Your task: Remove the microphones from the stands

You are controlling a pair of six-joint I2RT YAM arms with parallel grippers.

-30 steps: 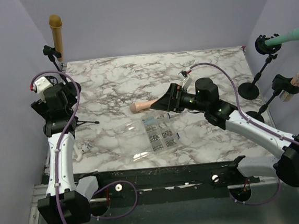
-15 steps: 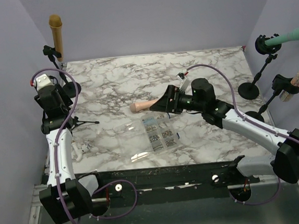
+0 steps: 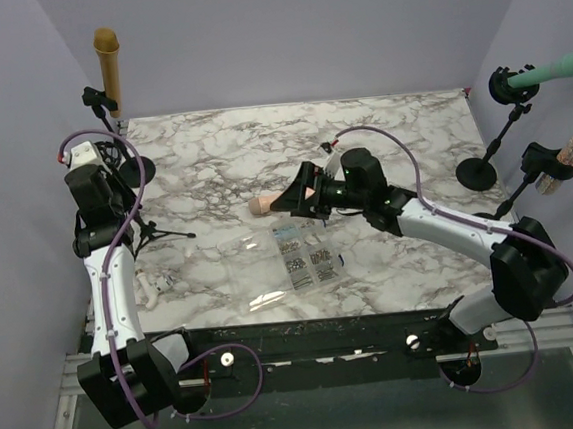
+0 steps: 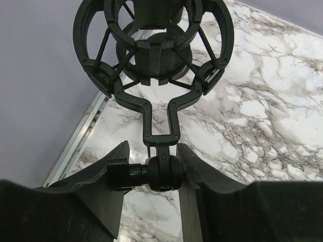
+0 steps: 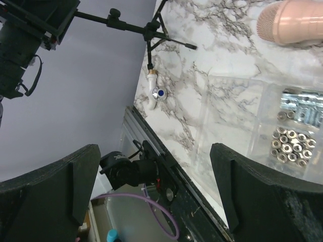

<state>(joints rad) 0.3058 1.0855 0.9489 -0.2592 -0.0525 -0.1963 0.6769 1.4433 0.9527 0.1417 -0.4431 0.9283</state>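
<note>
Over the marble table [image 3: 380, 136], the top camera shows the microphone [image 3: 264, 205] lying flat near the middle, well apart from the stand [image 3: 153, 230] at the left edge; the right gripper [image 3: 295, 196] sits just beside its handle end; the left gripper [image 3: 115, 181] is at the stand's upper part.

On the left wrist camera, the shock mount [image 4: 151, 45] is empty; the fingers [image 4: 113, 169] are clamped on the swivel joint [image 4: 161, 174] below it.

On the right wrist camera, the fingers [image 5: 50, 186] stand wide apart and hold nothing; the microphone's head shows at upper right, resting on the table.

Judgement: removal appears complete and work with the stand goes on; the right arm should move toward it without nudging the microphone, and the left should bring the stand inward without tipping it.

Obstructions: a clear box [image 3: 305, 258] of nuts and screws lies just beside the microphone, on the near side; a tan microphone [image 3: 105, 60] at the back left corner and a green microphone [image 3: 555, 71] at the right are well apart from the work.
</note>
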